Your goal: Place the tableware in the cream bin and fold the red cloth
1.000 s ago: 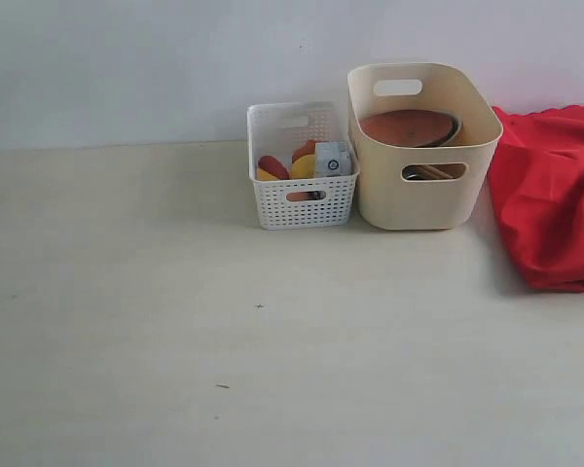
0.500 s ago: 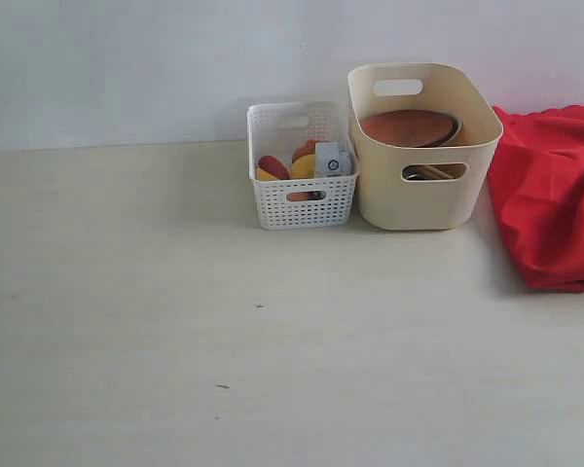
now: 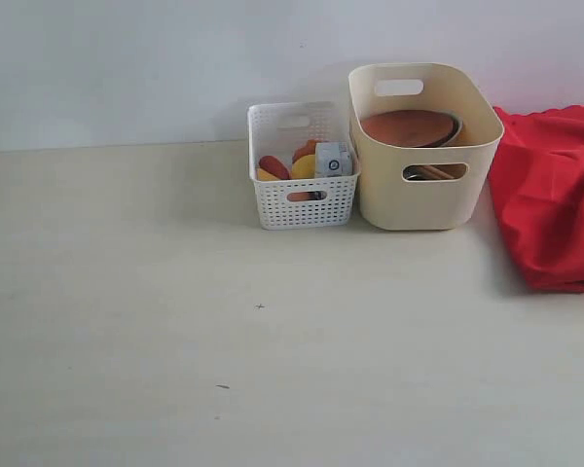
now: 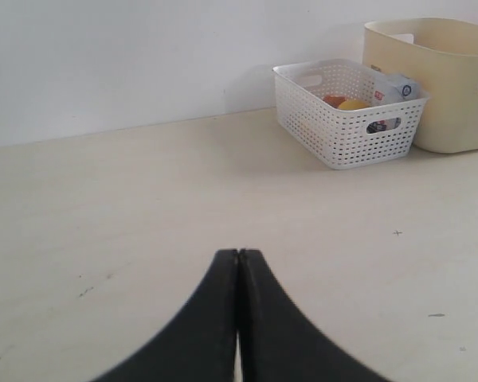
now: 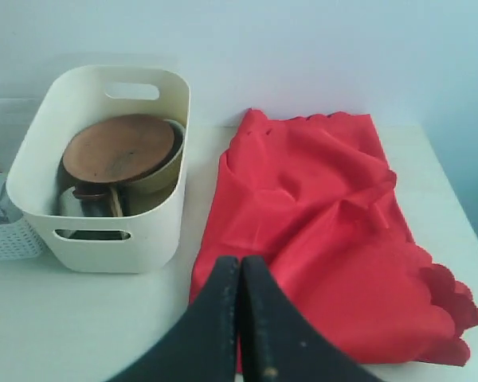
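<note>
The cream bin (image 3: pixel 423 199) stands at the back of the table, and the right wrist view shows the same bin (image 5: pixel 111 239) from above. Inside it lie the terracotta plate (image 5: pixel 119 147), a pale bowl (image 5: pixel 171 163) under the plate, and a steel cup (image 5: pixel 80 203). The red cloth (image 5: pixel 327 207) lies bunched in a long heap right of the bin, its scalloped edge showing; the exterior view cuts the cloth (image 3: pixel 550 195) off at the right. My right gripper (image 5: pixel 239 259) is shut, moving high above the table, short of the cloth. My left gripper (image 4: pixel 238 253) is shut over bare table.
A white lattice basket (image 3: pixel 302 199) with food and a small carton (image 3: pixel 332 159) touches the bin's left side. The left wrist view shows that basket (image 4: pixel 346 127) well ahead of the fingers. A pale wall runs behind everything. Neither arm shows in the exterior view.
</note>
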You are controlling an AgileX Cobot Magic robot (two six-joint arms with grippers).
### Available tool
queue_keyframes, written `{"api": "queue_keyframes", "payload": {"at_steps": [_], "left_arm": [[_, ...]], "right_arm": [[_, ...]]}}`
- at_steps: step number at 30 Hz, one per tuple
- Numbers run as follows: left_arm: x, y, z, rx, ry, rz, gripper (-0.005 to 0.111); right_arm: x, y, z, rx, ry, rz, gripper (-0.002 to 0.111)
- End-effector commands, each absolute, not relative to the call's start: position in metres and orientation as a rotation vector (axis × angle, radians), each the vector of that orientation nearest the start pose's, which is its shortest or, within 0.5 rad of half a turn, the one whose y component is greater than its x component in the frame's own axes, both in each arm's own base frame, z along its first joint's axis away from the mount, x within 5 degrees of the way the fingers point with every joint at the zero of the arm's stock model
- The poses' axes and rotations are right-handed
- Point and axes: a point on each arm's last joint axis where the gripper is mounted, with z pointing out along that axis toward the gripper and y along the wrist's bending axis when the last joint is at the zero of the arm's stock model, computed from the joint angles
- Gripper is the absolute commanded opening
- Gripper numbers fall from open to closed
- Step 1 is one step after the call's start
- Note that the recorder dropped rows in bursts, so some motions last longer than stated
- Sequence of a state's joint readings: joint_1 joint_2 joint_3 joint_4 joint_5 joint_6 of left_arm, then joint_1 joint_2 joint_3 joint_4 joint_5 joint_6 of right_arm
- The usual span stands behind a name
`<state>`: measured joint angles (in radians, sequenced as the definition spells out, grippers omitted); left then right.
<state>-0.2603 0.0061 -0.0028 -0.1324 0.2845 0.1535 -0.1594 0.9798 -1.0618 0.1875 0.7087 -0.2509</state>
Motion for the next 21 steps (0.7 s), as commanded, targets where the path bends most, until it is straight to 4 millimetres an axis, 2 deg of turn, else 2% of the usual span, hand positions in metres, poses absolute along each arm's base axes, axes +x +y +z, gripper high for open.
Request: {"api": "queue_keyframes", "payload": {"at_steps": [1, 4, 8, 14, 21], "left_arm": [[0.052, -0.017, 0.189, 0.277, 1.737, -0.197, 0.000], [0.052, -0.017, 0.189, 0.277, 1.737, -0.197, 0.000], [0.052, -0.017, 0.189, 0.277, 1.737, -0.197, 0.000], [0.052, -0.017, 0.189, 0.277, 1.737, -0.197, 0.000], [0.052, -0.017, 0.189, 0.277, 1.737, -0.197, 0.000]], "right_arm": [[0.132, -0.012, 0.393, -0.027, 1.916, -0.085, 0.000], [0.083, -0.004, 0.381, -0.029, 1.782, -0.107, 0.000], [0.045, 0.003, 0.354, -0.028, 1.699, -0.098, 0.000], [0.037, 0.008, 0.326, -0.035, 1.645, -0.038, 0.000], [0.045, 0.008, 0.306, -0.024, 1.657, -0.016, 0.000]]}}
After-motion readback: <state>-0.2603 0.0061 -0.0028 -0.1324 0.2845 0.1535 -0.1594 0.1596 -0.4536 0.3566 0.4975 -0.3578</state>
